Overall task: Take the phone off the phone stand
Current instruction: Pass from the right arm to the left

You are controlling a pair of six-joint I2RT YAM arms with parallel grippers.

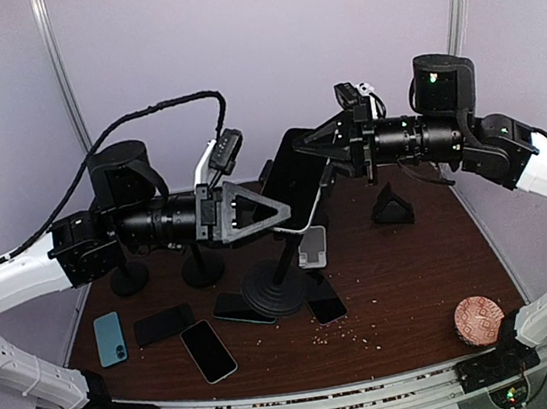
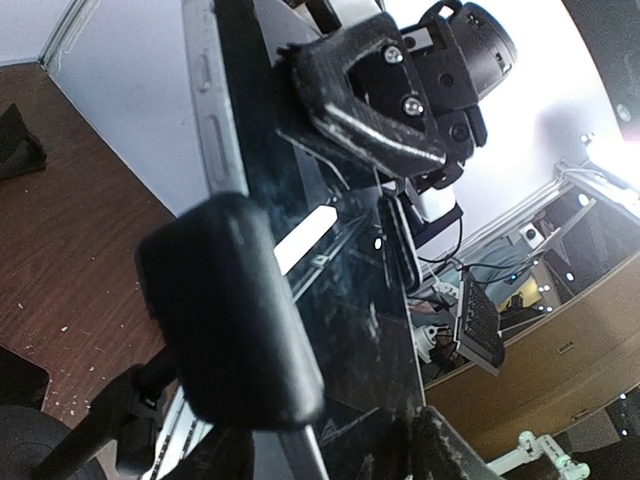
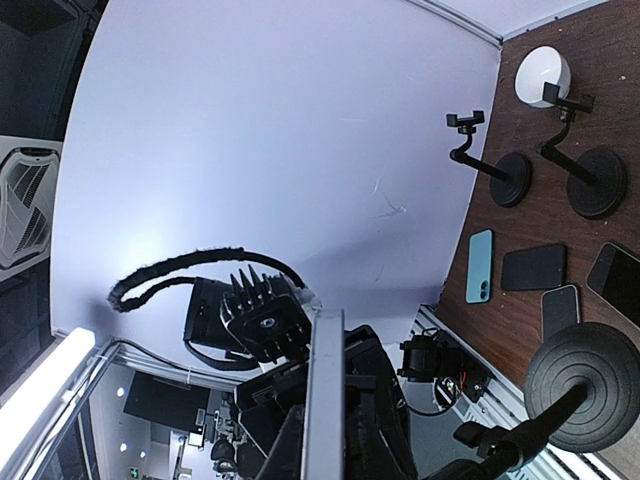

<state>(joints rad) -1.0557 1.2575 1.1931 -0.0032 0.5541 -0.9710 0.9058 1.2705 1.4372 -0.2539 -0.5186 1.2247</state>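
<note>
Fig. 1, progress: the phone (image 1: 296, 181) sits clamped in the central phone stand (image 1: 270, 291), not yet freed | jaws: your right gripper (image 1: 312, 144) pinches its top edge; your left gripper (image 1: 280, 212) is beside the clamp, closure unclear | remaining: lift it clear | count: one mounted phone, apparently six loose phones (image 1: 208, 351), two empty stands (image 1: 130, 276)

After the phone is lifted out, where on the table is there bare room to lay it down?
The right side of the table is bare: between the black wedge, the round patterned object and the stand base, only crumbs. The front left is crowded with flat phones.
</note>
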